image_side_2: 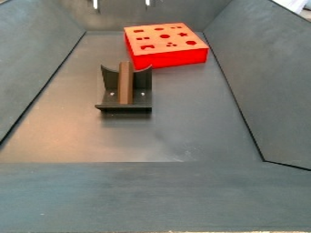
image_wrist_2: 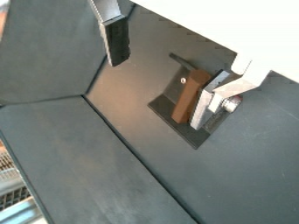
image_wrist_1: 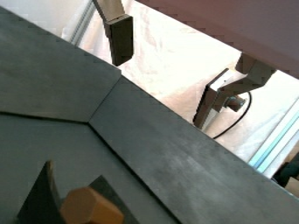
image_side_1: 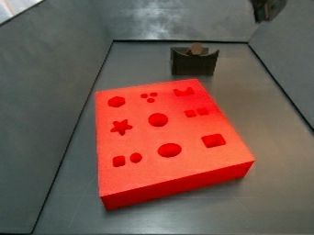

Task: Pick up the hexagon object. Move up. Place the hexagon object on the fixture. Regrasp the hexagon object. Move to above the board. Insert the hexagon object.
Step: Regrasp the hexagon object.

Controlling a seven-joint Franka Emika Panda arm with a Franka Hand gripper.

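Red-orange board (image_side_1: 166,138): rests flat on the dark floor in both side views; recesses on top include a star, circles, squares and ovals.
Fixture (image_side_2: 123,89): dark bracket on a base plate, standing on the floor near the board but not touching it; also seen in a side view (image_side_1: 194,61).
Hexagon object (image_wrist_2: 184,99): reddish-brown peg, resting on the fixture, leaning against its upright; its top end shows in the notch in a side view (image_side_1: 194,48).
Gripper (image_wrist_2: 170,66): raised above the fixture, well clear of the peg; only a dark edge of it appears at the upper corner in a side view (image_side_1: 265,8).
Gripper state: spread wide, nothing between the plates.
Fingers (image_wrist_2: 114,39): silver plates with dark pads, visible in both wrist views (image_wrist_1: 121,39).
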